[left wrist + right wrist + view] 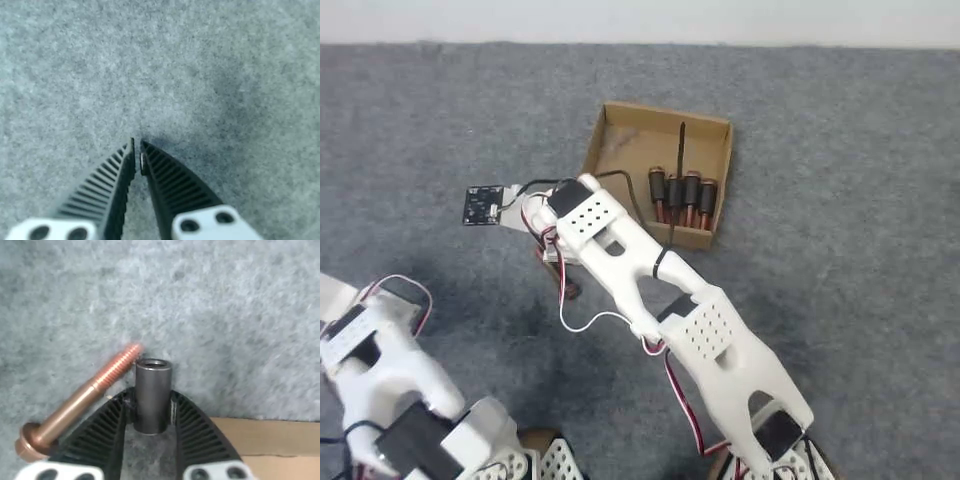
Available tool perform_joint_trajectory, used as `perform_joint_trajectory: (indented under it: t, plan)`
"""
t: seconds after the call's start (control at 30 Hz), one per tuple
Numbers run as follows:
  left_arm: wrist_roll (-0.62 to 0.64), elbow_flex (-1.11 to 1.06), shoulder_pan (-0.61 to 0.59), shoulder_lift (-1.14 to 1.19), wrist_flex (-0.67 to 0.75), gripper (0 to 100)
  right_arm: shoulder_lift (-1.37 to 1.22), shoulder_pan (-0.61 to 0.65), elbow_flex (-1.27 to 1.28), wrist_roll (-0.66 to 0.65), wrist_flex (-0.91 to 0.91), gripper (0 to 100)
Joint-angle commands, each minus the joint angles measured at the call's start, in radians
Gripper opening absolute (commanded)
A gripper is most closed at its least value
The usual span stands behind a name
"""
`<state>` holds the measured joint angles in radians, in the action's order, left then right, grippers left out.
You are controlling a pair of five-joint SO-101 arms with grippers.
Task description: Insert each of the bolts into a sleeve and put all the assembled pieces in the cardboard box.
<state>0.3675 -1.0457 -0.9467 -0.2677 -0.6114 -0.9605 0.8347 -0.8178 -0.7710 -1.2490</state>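
The right gripper (151,395) is clenched on a dark grey cylindrical metal sleeve (153,374), its ribbed black fingers (195,430) pressing the lower half of the tube from both sides, so the sleeve's open end pokes out past the fingertips. Just beside one finger slants a copper-coloured flanged bolt (82,402), its head back near that finger's base and its threaded tip right at the sleeve's rim; whether the two touch cannot be told. On the other side of the gripper, close behind the fingers, lies a corner of the brown cardboard box (272,440). Beyond the sleeve is grey carpet (225,310). In the high view the white right arm (650,280) stretches over to the open box's (620,140) near side, and four assembled pieces (682,198), dark sleeves with copper shanks, lie side by side against the box wall farthest from the gripper. Well apart, the left gripper (137,145) hangs over bare carpet with its fingers drawn together to a thin slit, gripping nothing.
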Motion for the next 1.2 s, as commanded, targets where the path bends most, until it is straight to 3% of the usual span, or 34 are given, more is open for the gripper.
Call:
perform_joint_trajectory:
  t: [0.0,0.6,0.97,1.17]
  plan:
    - [0.009,0.056,0.012,-0.003,0.021,1,0.022,-0.035,-0.1,0.071,-0.051,0.5]
    - [0.006,0.054,0.051,-0.008,0.021,1,0.033,-0.177,-0.672,0.422,-0.547,0.7]
    - [0.002,0.059,0.072,-0.006,0.023,1,0.054,-0.378,-0.675,0.582,-0.553,0.6]
    - [-0.054,0.058,0.08,-0.008,0.023,1,0.228,-0.455,-0.468,0.643,-0.553,0.6]
